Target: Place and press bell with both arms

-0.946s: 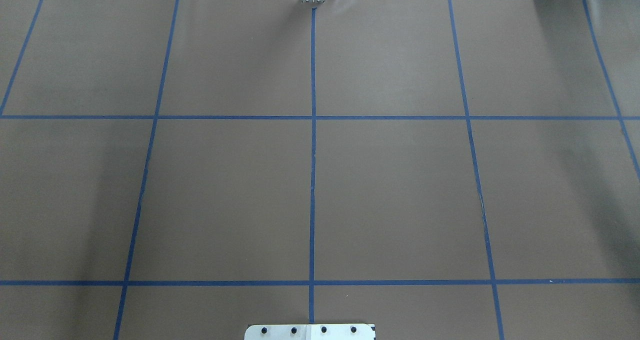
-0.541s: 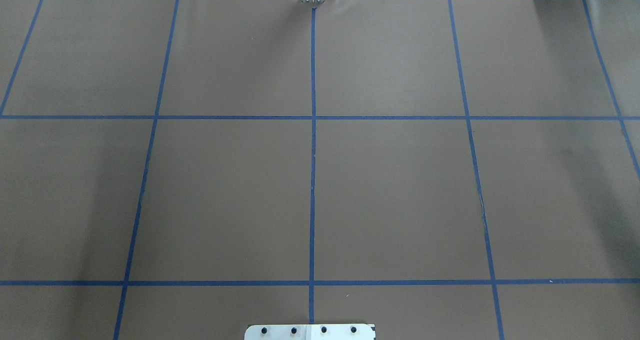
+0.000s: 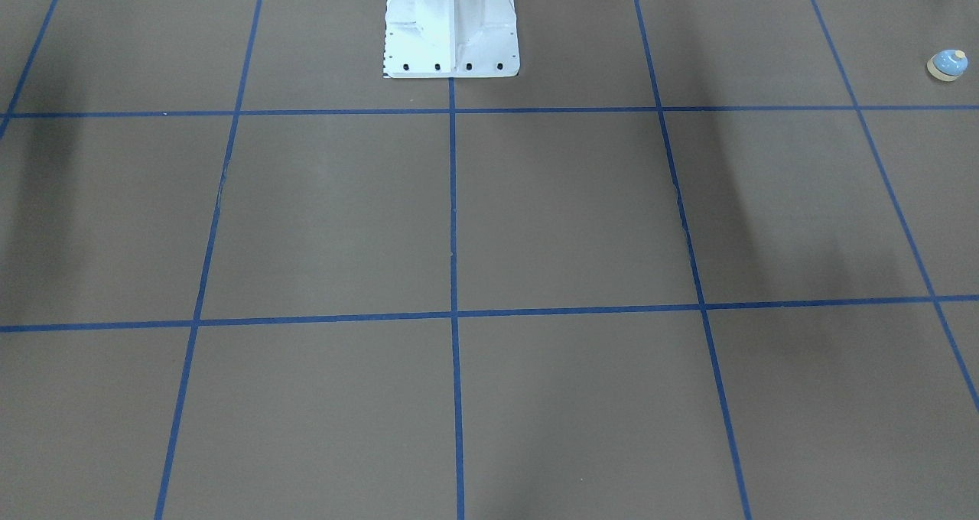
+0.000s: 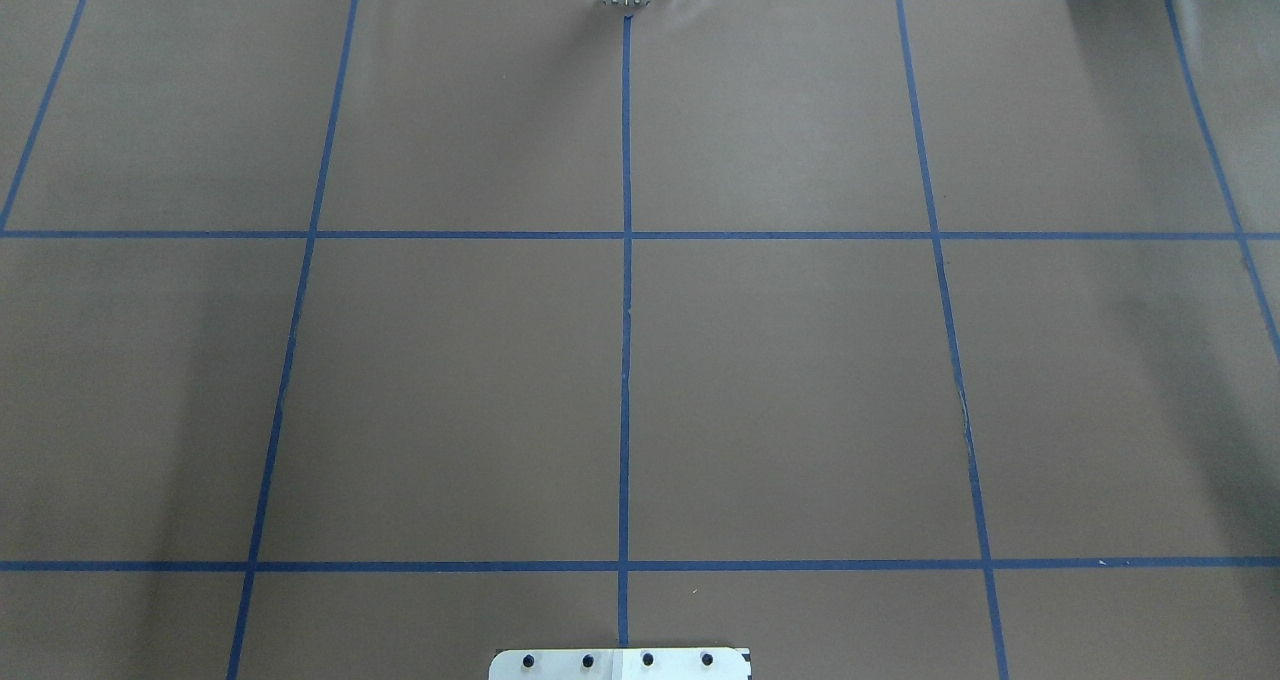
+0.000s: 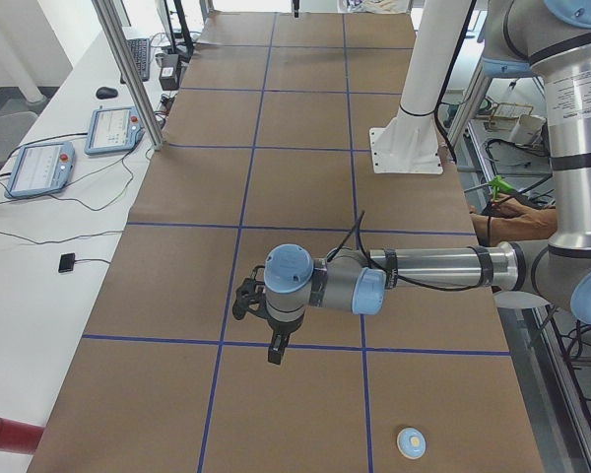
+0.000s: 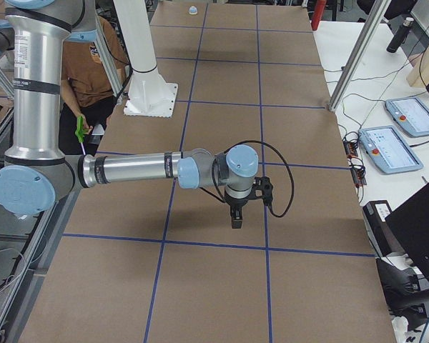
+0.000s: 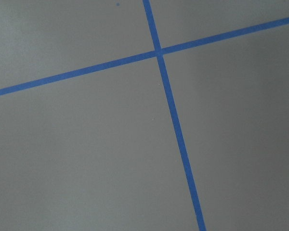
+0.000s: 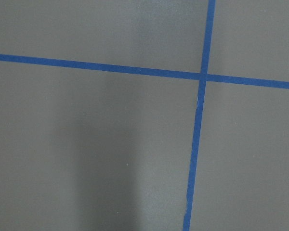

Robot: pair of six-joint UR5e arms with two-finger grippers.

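The bell [image 3: 948, 64] is a small light-blue dome on a cream base. It stands alone on the brown mat near the table's end on my left side. It also shows in the exterior left view [image 5: 411, 442] and, far off, in the exterior right view [image 6: 192, 10]. My left gripper [image 5: 274, 347] hangs above the mat, well away from the bell, pointing down. My right gripper [image 6: 235, 219] hangs above the mat at the other end. Both show only in the side views, so I cannot tell whether they are open or shut. The wrist views show only mat and tape.
The white pedestal [image 3: 451, 30] stands at the table's robot side. Blue tape lines [image 4: 626, 290] grid the brown mat. An operator [image 6: 93, 64] sits beside the pedestal. Pendants [image 5: 39, 168] and cables lie on the white side bench.
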